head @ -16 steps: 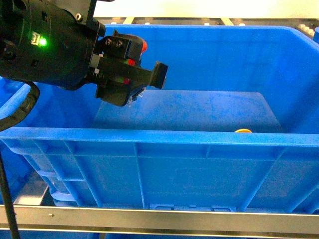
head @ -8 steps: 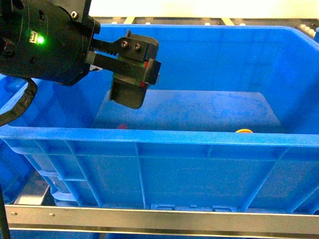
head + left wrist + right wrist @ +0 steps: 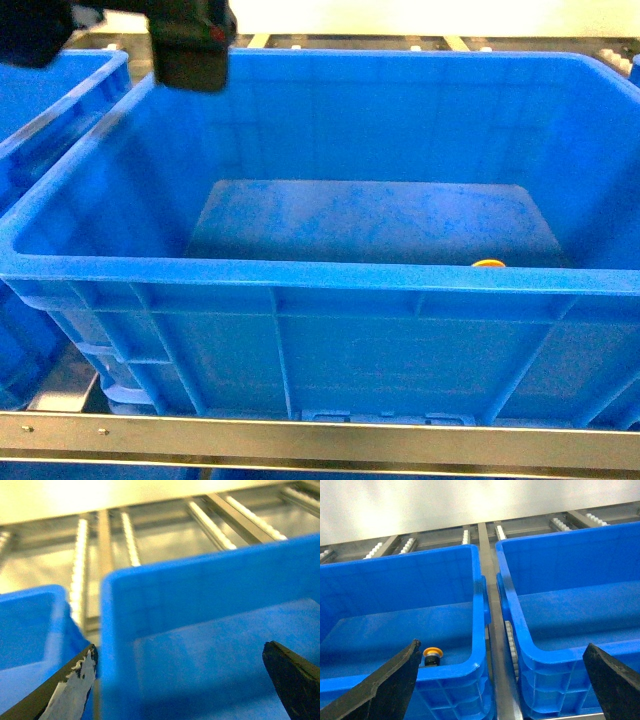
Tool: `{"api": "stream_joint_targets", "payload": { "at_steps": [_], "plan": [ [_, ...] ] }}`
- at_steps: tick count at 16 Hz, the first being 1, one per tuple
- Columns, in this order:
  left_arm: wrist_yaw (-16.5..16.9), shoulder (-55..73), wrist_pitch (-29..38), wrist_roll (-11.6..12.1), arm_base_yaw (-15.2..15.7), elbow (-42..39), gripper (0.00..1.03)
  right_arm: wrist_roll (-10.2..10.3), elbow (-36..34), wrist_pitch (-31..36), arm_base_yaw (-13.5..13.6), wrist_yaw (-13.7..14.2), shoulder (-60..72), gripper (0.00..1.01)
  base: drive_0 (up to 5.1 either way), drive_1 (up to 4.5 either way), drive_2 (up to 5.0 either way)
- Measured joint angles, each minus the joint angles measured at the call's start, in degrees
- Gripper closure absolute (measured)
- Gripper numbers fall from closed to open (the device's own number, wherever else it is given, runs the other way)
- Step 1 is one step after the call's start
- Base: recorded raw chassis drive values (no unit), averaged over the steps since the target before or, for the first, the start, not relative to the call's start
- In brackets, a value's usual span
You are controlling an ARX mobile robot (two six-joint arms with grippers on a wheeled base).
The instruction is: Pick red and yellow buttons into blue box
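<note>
1. The blue box (image 3: 330, 300) fills the head view, its near wall and thick rim facing the camera, resting on a metal rail (image 3: 300, 435).
2. A yellow button (image 3: 488, 264) sits on the box floor near the front right corner; only its cap peeks above the near rim. From the right wrist view the same yellow button (image 3: 432, 656) stands just inside the near right corner of the box (image 3: 395, 625).
3. The red button cannot be seen in any view.
4. The left claw (image 3: 193, 45) hangs above the box's far left corner, mostly cut off by the frame edge; its wrist view shows the fingers (image 3: 70, 690) spread wide with nothing between them.
5. The right claw (image 3: 502, 690) is likewise spread, empty, over the gap between the box and a neighbouring blue crate (image 3: 570, 595).
6. Roller tracks (image 3: 130, 537) run behind the crates.
</note>
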Motion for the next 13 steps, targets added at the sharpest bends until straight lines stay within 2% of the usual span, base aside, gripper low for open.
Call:
{"api": "stream_joint_targets", "payload": {
  "at_steps": [2, 4, 7, 8, 10, 11, 13],
  "plan": [
    [-4.79, -4.13, 4.48, 0.22, 3.28, -4.33, 0.05, 0.00, 0.00, 0.02, 0.00, 0.00, 0.00, 0.03, 0.0, 0.00, 0.0],
    [-7.80, -10.05, 7.56, -0.28, 7.48, -9.77, 0.05, 0.00, 0.00, 0.02, 0.00, 0.00, 0.00, 0.03, 0.0, 0.00, 0.0],
    [-8.46, -22.32, 4.57, -2.10, 13.05, -15.96, 0.05, 0.00, 0.00, 0.02, 0.00, 0.02, 0.00, 0.03, 0.0, 0.00, 0.0],
    [-8.00, -26.73, 3.37, -2.27, 13.99, -18.64, 0.05, 0.00, 0.00, 0.02, 0.00, 0.00, 0.00, 0.03, 0.0, 0.00, 0.0],
    [-8.02, -39.50, -5.49, -2.80, 12.87, -25.24, 0.05, 0.00, 0.00, 0.02, 0.00, 0.00, 0.00, 0.03, 0.0, 0.00, 0.0],
    [-9.33, -45.48, -10.36, -2.84, 11.54, -27.56, 0.05, 0.00, 0.00, 0.02, 0.00, 0.00, 0.00, 0.03, 0.0, 0.00, 0.0],
    [-17.22, -58.14, -20.20, -2.73, 4.44, -30.67, 0.05, 0.00, 0.00, 0.02, 0.00, 0.00, 0.00, 0.03, 0.0, 0.00, 0.0]
  ]
}}
